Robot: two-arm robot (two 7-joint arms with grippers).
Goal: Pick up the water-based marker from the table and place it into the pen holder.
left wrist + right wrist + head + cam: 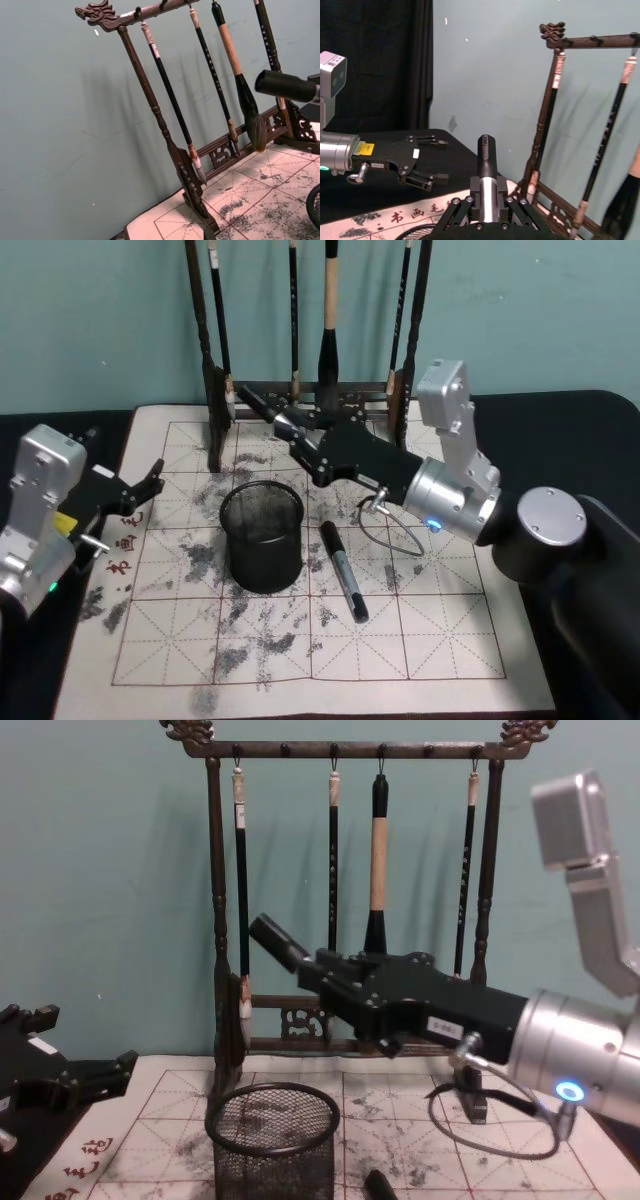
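My right gripper (292, 427) is shut on a black and silver water-based marker (262, 405), holding it tilted in the air. It is above and just behind the black mesh pen holder (262, 562) on the mat. In the chest view the marker (278, 942) sticks out up and to the left of the right gripper (325, 975), well above the pen holder (272, 1145). The right wrist view looks along the marker (487, 167) clamped between the fingers. My left gripper (150, 490) stands open and empty at the mat's left edge, also seen as the left gripper (427, 161).
A second black marker (343, 570) lies on the ink-stained grid mat (420, 640) right of the holder. A tall dark wooden brush rack (345, 750) with several hanging brushes stands at the mat's back edge, close behind the right gripper. Black cloth surrounds the mat.
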